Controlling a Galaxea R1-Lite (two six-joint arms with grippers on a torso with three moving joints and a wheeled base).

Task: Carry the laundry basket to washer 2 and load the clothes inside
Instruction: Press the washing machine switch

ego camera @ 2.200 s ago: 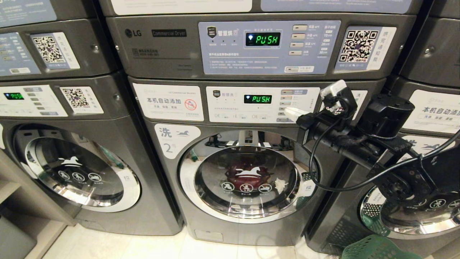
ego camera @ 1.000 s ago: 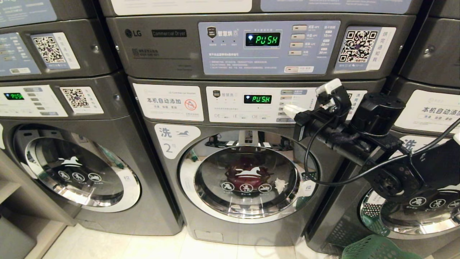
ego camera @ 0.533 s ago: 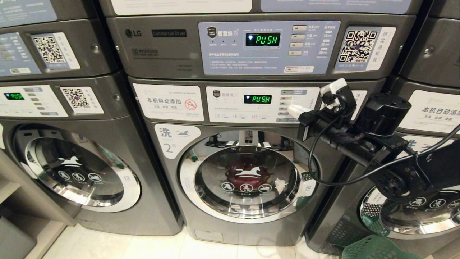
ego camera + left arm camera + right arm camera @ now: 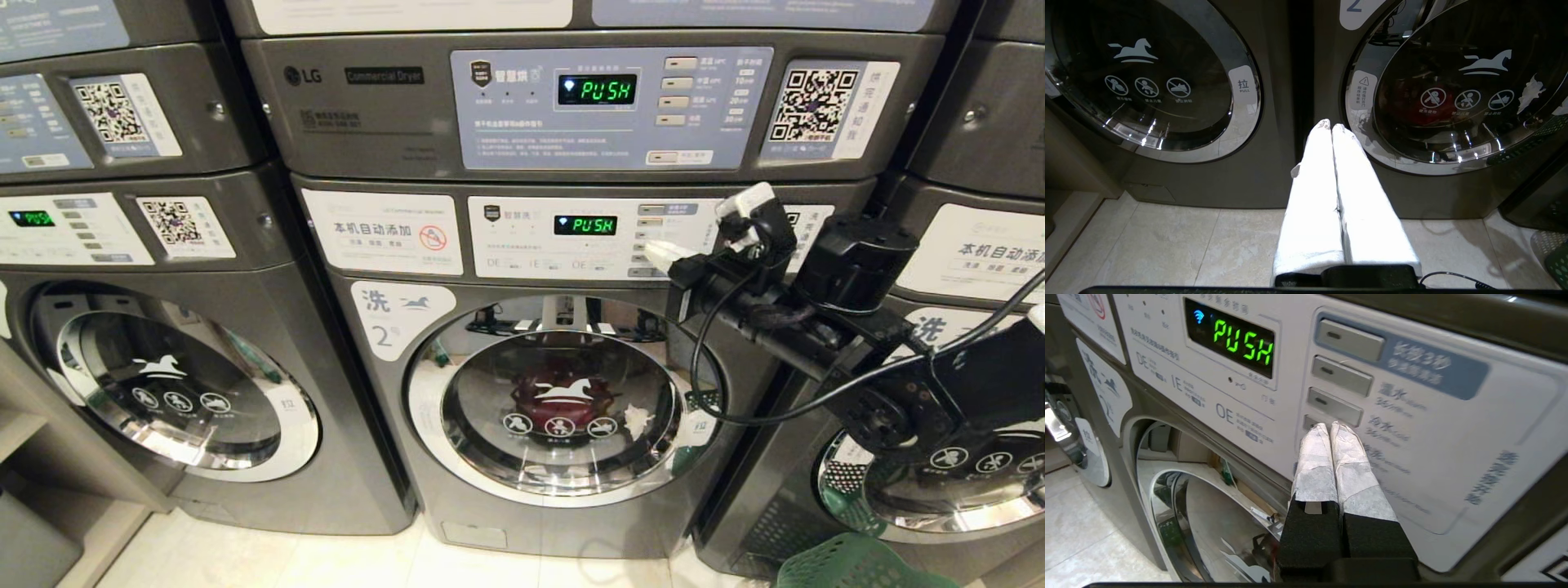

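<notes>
My right hand (image 4: 1331,426), fingers pressed together, pokes a stiff button on washer 2 (image 4: 563,392). The basket (image 4: 857,563), below my hand, looks light and rigid; I'd lift by its rim.

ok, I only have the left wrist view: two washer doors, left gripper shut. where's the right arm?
Observer: The right gripper is shut, with its tips at the fourth button down on the control panel of washer 2.
Operator: display?
Observer: The display reads PUSH in green.
Operator: basket?
Observer: The laundry basket is on the floor to the right, in front of the neighbouring washer. Only its rim shows.
</notes>
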